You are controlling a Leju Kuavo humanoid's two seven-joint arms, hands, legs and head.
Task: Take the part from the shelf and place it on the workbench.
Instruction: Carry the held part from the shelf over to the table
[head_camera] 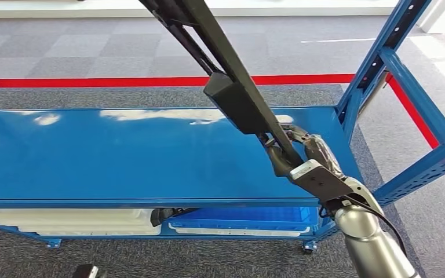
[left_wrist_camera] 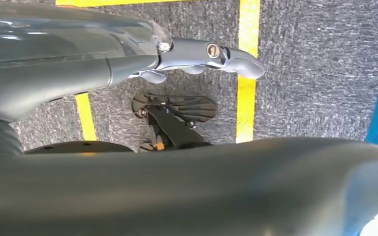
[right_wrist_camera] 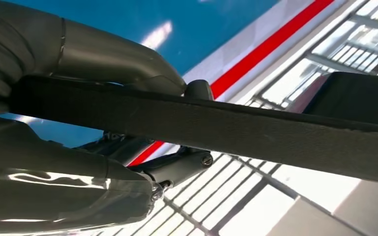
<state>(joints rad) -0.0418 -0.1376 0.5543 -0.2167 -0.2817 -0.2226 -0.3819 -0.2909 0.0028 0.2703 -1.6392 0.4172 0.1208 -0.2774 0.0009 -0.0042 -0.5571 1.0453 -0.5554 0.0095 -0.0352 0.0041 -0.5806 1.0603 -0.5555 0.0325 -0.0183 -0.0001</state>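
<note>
Head view, you look down on a blue shelf unit [head_camera: 121, 156]; its glossy top deck spans the middle of the frame from the left edge to right of centre; blue uprights [head_camera: 382, 55] rise at the upper right.

Your right hand [head_camera: 301, 159] sits right of centre, over the right end of the deck; its fingers are wrapped round a long black part [head_camera: 237, 98]; the part runs as a slanted bar from the hand up to the top edge near centre, with a thicker block about midway along; you cannot tell from this view whether its lower end touches the deck. In the right wrist view the same part [right_wrist_camera: 226, 128] crosses the frame as a dark flat bar, and the thumb and fingers [right_wrist_camera: 128, 64] clamp round it at the left side.

Your left hand [left_wrist_camera: 206, 56] shows in the left wrist view, upper middle of the frame, hanging above grey carpet with yellow floor lines [left_wrist_camera: 247, 73]; fingers extended, holding nothing.

Lower tier, bottom of the head view: a white tray [head_camera: 69, 221] at the left, a blue bin [head_camera: 249, 220] just right of it; a red floor line [head_camera: 92, 81] crosses the carpet beyond the shelf, upper part of the frame.
</note>
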